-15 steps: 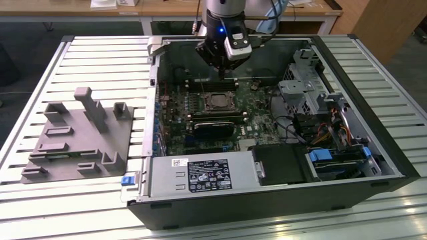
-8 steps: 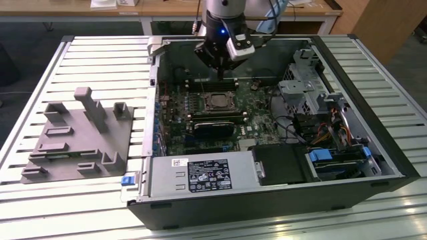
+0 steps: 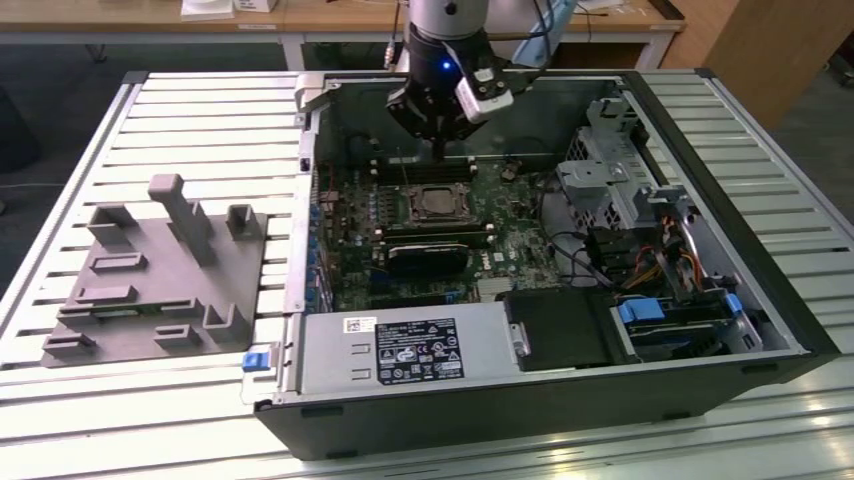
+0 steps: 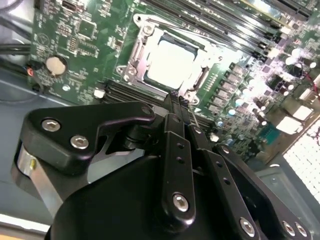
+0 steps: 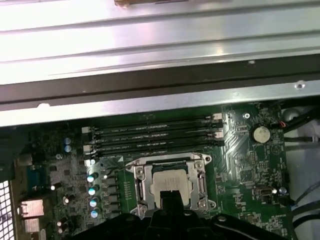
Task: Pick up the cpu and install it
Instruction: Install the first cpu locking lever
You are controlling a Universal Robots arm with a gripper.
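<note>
In the exterior view, the black robot gripper (image 3: 437, 152) hangs inside an open black desktop computer case (image 3: 561, 400) that lies on its side on a slatted metal table (image 3: 160, 100). The gripper is poised just above the green motherboard (image 3: 527, 235), near the rear wall of the case. The small flat square cpu with a dull silver-grey metal top (image 3: 434, 203) already sits in the dark square socket with its metal frame (image 3: 411, 192), just below the gripper tip in that view. In the second wrist view the gripper (image 4: 178, 99) has its two slim black fingers (image 4: 173, 107) pressed together with nothing between them, and the cpu (image 4: 170, 64) lies flat in the socket frame (image 4: 138, 61) just beyond the fingertips. In the first wrist view the cpu (image 5: 171, 181) rests inside the open socket frame (image 5: 138, 185), with long black memory slots (image 5: 155, 135) lined up beside it. On the exterior view's left, a grey plastic fixture with upright posts (image 3: 154, 275) stands on the table, well apart from the case. A silver power supply box (image 3: 400, 352) fills the near corner of the case.
</note>
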